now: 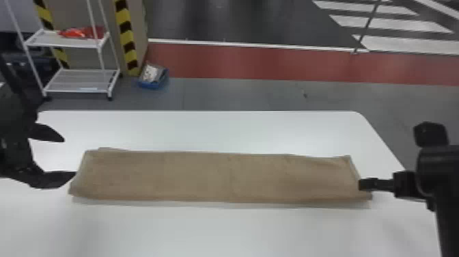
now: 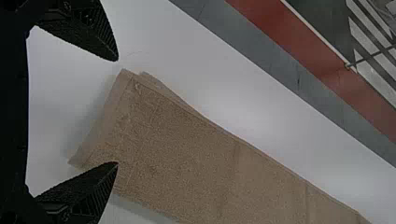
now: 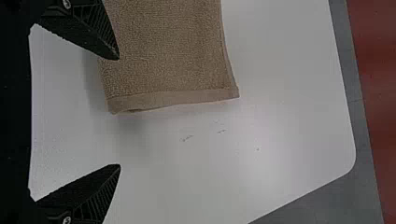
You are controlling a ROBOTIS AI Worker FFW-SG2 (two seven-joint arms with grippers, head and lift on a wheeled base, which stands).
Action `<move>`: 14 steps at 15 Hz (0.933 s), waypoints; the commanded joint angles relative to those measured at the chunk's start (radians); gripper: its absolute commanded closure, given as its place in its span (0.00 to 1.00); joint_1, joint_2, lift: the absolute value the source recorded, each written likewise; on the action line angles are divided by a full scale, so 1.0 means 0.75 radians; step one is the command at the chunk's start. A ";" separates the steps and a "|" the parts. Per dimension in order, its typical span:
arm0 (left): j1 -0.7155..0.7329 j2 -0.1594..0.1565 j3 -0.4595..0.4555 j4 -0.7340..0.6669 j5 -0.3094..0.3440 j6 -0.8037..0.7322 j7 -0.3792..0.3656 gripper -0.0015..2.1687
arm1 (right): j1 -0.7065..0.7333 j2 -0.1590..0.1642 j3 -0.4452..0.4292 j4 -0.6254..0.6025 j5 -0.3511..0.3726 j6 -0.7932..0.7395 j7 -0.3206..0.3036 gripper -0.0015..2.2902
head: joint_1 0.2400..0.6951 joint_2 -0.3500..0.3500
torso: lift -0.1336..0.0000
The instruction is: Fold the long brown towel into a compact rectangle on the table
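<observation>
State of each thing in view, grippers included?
Brown towel: lying flat in a long strip, layered, not yet compact
Left gripper: open, holding nothing
Right gripper: open, holding nothing
Blue bin: on the floor, has contents
White cart: upright, red item on upper shelf

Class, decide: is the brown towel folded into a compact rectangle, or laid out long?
Laid out long: the towel stretches across much of the table, with a second layer peeking out at one edge, suggesting lengthwise folding.
</observation>
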 commanded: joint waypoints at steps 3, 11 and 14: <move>0.003 -0.006 0.009 -0.004 0.013 0.042 0.002 0.05 | -0.001 0.002 0.003 0.000 0.002 -0.001 0.000 0.02 | 1.00 0.34 | 0.07; -0.003 -0.008 0.026 -0.004 0.080 0.239 0.035 0.07 | -0.007 0.002 -0.009 0.008 -0.011 -0.029 0.000 0.02 | 1.00 0.35 | 0.07; -0.064 -0.010 0.030 -0.002 0.240 0.680 0.066 0.10 | 0.005 0.002 -0.017 0.014 -0.015 -0.046 -0.002 0.02 | 1.00 0.36 | 0.07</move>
